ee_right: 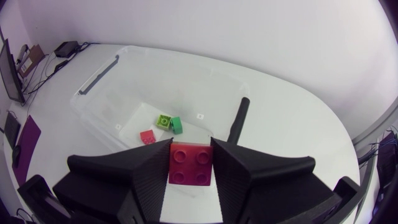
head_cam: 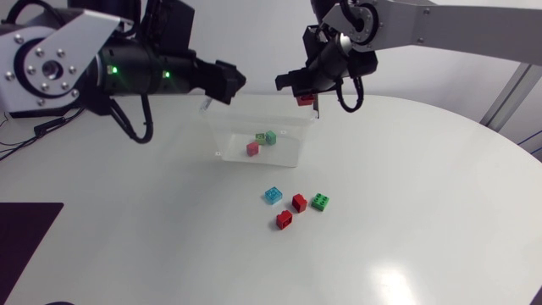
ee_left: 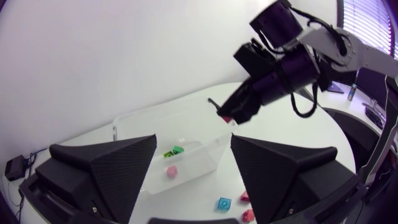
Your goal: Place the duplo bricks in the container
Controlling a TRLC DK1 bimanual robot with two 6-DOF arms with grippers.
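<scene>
The clear plastic container [head_cam: 222,135] stands at the table's far middle, with a pink brick [head_cam: 252,149], a light green one [head_cam: 261,137] and a teal-green one [head_cam: 271,136] inside. My right gripper [head_cam: 305,95] hangs over the container's right rim, shut on a red brick [ee_right: 189,163]. My left gripper [head_cam: 232,85] hovers open and empty above the container's left rim [ee_left: 155,113]. In front of the container lie a blue brick [head_cam: 273,195], a red brick [head_cam: 299,202], a green brick [head_cam: 320,202] and a second red brick [head_cam: 284,220].
The white table [head_cam: 406,220] has a rounded right edge. A dark mat [head_cam: 25,241] lies at the front left corner. Both arms meet closely above the container.
</scene>
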